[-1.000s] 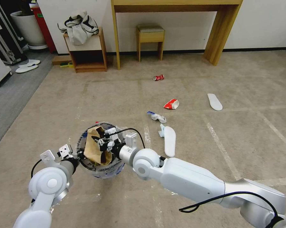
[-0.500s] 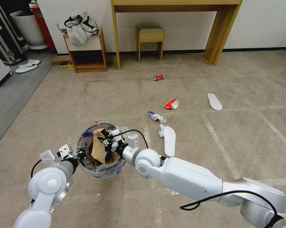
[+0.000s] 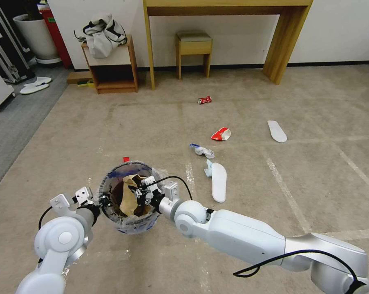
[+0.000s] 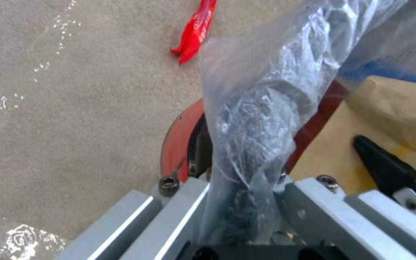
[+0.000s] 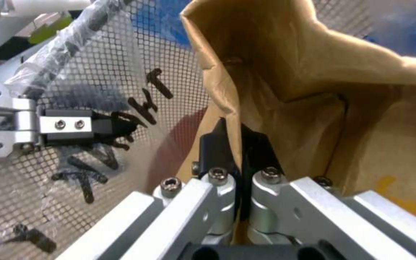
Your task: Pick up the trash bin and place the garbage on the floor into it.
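While it is held just above the beige short-pile carpet [image 3: 151, 118], the small round dark trash bin [image 3: 127, 222] with its crinkled clear plastic liner [image 4: 256, 108] sits low and left of centre in the head view, close in front of the robot. Its dark mesh inside [image 5: 121, 72] shows through the liner in the right wrist view. The left gripper [image 3: 103, 201] meets the bin at its rim on the robot's left; in the left wrist view its jaws are pressed together on the dark rim and the bunched plastic. Inside the bin stands a tan crumpled paper carton [image 3: 131, 198]. The right gripper [image 3: 140, 195] reaches over the bin's right edge into the opening, and the right wrist view shows its black fingers [image 5: 213, 144] pinching a fold of the carton's edge between them.

Just beyond the bin, a small red wrapper [image 3: 126, 159] lies on the carpet. Further out to the right lie a long white flat insole [image 3: 219, 181] with a white-blue scrap [image 3: 209, 168] touching its far-left side, a crumpled white-blue scrap [image 3: 202, 150], a crushed red-white paper cup [image 3: 221, 134], a second white insole [image 3: 277, 131] well apart to the right, and a crushed red can [image 3: 204, 100] farthest away. Worn whitish tape lines [image 3: 286, 192] cross the carpet.
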### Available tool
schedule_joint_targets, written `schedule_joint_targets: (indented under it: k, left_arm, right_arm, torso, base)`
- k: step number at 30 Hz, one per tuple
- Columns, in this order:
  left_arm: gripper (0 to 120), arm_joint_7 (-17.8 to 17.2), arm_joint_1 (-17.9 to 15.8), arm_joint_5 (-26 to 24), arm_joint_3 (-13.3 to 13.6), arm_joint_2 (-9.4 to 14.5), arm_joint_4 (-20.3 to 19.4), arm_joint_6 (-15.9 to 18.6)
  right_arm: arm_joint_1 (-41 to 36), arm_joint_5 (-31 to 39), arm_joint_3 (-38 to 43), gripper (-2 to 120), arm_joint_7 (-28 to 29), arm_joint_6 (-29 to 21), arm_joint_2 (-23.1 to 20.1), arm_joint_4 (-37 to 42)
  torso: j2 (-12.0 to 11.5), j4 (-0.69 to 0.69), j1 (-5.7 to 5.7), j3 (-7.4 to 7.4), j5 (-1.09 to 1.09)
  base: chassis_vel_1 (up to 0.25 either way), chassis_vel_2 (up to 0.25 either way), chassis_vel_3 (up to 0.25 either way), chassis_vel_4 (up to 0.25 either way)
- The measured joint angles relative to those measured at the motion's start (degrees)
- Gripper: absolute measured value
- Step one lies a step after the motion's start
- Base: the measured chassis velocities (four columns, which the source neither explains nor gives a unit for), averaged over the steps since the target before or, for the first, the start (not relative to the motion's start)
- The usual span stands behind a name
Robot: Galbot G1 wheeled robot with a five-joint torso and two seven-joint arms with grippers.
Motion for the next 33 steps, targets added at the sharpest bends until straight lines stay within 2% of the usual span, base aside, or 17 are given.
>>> schedule_joint_targets:
  k: [3,4,7,9,12,14,15,16,21,26,27,29,33]
  left_arm:
    - [0,-0.02,-0.17,-0.05,0.01,-0.08,0.03,0.0]
    - [0,-0.03,-0.24,-0.04,0.03,-0.18,0.16,-0.02]
    - [0,-0.03,-0.21,-0.02,0.07,-0.25,0.28,-0.02]
    - [0,-0.01,-0.15,0.01,0.09,-0.28,0.42,-0.03]
    - [0,0.01,-0.14,0.05,0.09,-0.3,0.53,-0.04]
    - [0,0.12,-0.08,0.21,0.15,-0.44,0.83,-0.05]
    - [0,0.12,-0.08,0.21,0.15,-0.44,0.83,-0.05]
    - [0,0.19,-0.07,0.35,0.22,-0.51,1.02,-0.06]
    - [0,0.22,-0.09,0.44,0.23,-0.54,1.15,-0.08]
    - [0,0.33,-0.11,0.49,0.26,-0.65,1.17,-0.09]
    - [0,0.33,-0.11,0.49,0.26,-0.65,1.17,-0.09]
    - [0,0.37,-0.26,0.58,0.26,-0.64,1.49,-0.11]
    - [0,0.46,-0.43,0.61,0.26,-0.6,1.75,-0.11]
  right_arm:
    - [0.11,0.0,-0.02,2,0.1,0.01,0.33,-0.08]
    - [0.2,0.01,-0.07,12,0.6,0.01,0.59,0.02]
    - [0.23,0.02,-0.06,17,0.87,0.01,0.69,0.22]
    - [0.25,0.07,0.08,30,1.15,-0.05,0.42,1.01]
    - [0.32,0.07,0.18,36,1.22,-0.09,0.22,1.49]
    - [0.55,0.44,0.65,47,1.92,-0.48,-0.04,2.98]
    - [0.55,0.44,0.65,47,1.92,-0.48,-0.04,2.98]
    - [0.93,1.09,0.8,56,2.57,-1.03,-0.08,4.02]
    - [1.72,1.6,0.61,67,3.29,-1.65,-0.48,5.25]
    - [2.83,2.85,0.49,90,4.97,-3.15,-2.08,9.01]
    - [2.83,2.85,0.49,90,4.97,-3.15,-2.08,9.01]
    - [3.32,3.54,1.03,98,5.6,-3.45,-3.28,10.92]
    - [3.51,4.87,2.99,100,5.93,-3.87,-4.96,14.5]
  torso:
    - [0.0,0.0,0.0,0.0,0.0]
    - [0.0,-0.01,0.0,0.0,0.0]
    - [0.0,-0.01,0.0,0.0,-0.01]
    - [0.0,0.0,0.0,0.0,0.0]
    - [0.0,0.0,0.0,0.0,0.0]
    - [0.0,-0.01,0.0,0.0,0.0]
    - [0.0,-0.01,0.0,0.0,0.0]
    - [0.0,0.0,0.0,0.0,0.0]
    - [0.0,0.0,0.0,0.0,0.0]
    - [0.0,0.0,0.0,0.0,0.0]
    - [0.0,0.0,0.0,0.0,0.0]
    - [0.0,0.0,0.0,0.0,0.0]
    - [0.0,-0.01,0.0,0.0,0.0]
  base:
    - [0.0,0.0,0.0,0.0]
    - [0.0,0.0,0.0,0.0]
    - [0.0,0.0,0.0,0.0]
    - [0.0,0.0,0.0,0.0]
    - [0.0,0.0,0.0,0.0]
    - [0.0,0.0,0.0,0.0]
    - [0.0,0.0,0.0,0.0]
    - [0.0,0.0,0.0,0.0]
    - [0.0,0.0,0.0,0.0]
    - [0.0,0.0,0.0,0.0]
    - [0.0,0.0,0.0,0.0]
    - [0.0,0.0,0.0,0.0]
    - [0.0,0.0,0.0,0.0]
